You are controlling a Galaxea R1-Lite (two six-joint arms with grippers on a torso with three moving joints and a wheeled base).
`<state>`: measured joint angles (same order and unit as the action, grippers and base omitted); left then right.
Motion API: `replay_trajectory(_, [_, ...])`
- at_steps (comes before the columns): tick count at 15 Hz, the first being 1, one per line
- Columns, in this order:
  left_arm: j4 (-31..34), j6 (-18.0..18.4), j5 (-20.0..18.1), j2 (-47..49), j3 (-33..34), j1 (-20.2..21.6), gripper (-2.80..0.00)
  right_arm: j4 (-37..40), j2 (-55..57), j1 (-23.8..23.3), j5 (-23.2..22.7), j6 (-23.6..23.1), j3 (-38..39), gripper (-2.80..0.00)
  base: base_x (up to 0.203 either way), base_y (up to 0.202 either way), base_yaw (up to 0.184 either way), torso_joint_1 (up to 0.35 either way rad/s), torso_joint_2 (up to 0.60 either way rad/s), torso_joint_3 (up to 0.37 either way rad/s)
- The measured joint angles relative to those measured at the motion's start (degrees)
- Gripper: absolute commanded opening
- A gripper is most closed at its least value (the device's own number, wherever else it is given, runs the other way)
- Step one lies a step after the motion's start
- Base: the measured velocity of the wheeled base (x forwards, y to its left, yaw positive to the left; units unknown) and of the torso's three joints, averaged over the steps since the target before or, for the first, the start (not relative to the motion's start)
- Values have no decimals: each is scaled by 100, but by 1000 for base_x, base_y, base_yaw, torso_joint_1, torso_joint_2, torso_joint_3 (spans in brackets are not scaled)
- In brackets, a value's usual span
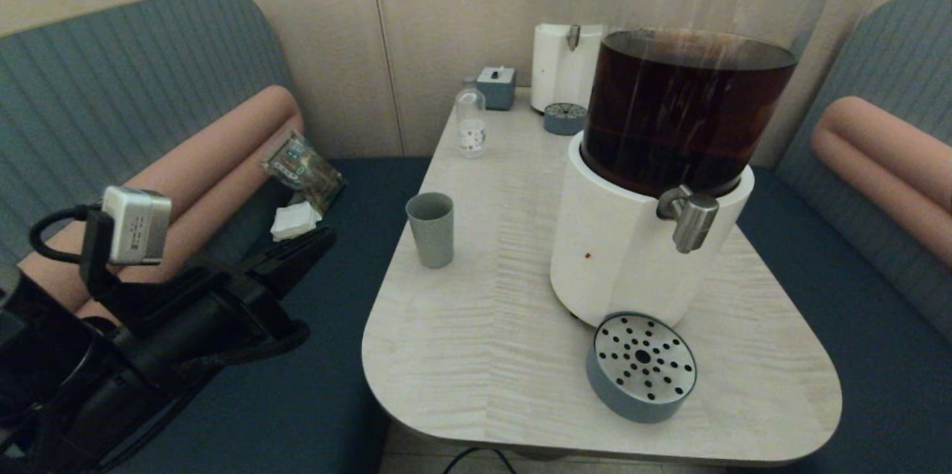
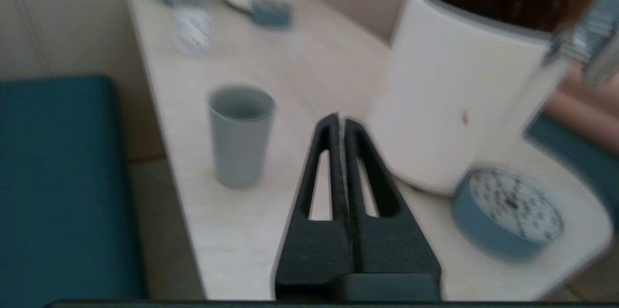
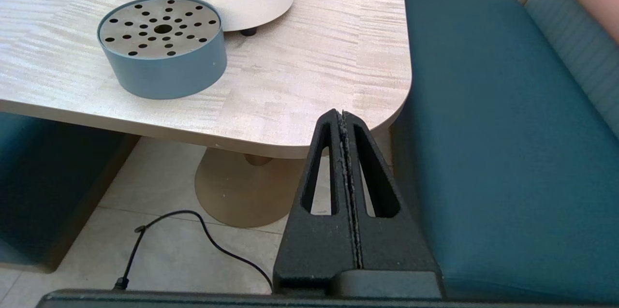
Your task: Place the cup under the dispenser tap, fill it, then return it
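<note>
The cup (image 1: pixel 430 228) stands upright on the table (image 1: pixel 476 325), near its left edge and well apart from the large dispenser (image 1: pixel 632 236) with dark liquid. The dispenser tap (image 1: pixel 692 217) points down above the round drip tray (image 1: pixel 641 367), which sits on the table just in front of the white base. The left gripper (image 2: pixel 341 119) is off the table, to the left of it over the blue bench seat, with its two fingers pressed together and holding nothing; the cup is ahead of it and not touched. In the left wrist view the tap and the small bottle (image 1: pixel 471 123) are blurred. The right gripper (image 3: pixel 342 114) does not appear in the head view; its own camera shows it beside the table corner, fingers closed together and empty. The top of the dispenser lid is cut off.
</note>
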<state>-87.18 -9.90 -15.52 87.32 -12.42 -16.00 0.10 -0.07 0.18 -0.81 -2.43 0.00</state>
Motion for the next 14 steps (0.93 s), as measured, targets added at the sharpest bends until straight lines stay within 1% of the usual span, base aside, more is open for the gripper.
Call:
replay_trajectory(5, [12,-424,1115,-1395,660,55,-280,-2,0,2,-1,1,0,-280,0,0,0,0,0,0])
replay_trajectory(7, [85,-528,1410,-2114,954,95,-280,-2,0,2,-1,0,0,-280,0,0,0,0,0,0])
replay_trajectory(9, [379,-570,1542,-2997,1104,170,-280,-2,0,2,6,0,0,-280,0,0,0,0,0,0])
replay_trajectory(10, [666,-573,1580,-3488,1143,213,-280,0,0,2,5,0,0,-280,0,0,0,0,0,0])
replay_trajectory(12, [1485,-578,1621,-4500,1123,295,-280,0,0,2,2,0,0,-280,0,0,0,0,0,0])
replay_trajectory(14, [2707,-579,1638,-5615,863,516,-280,0,0,2,-1,1,0,-280,0,0,0,0,0,0])
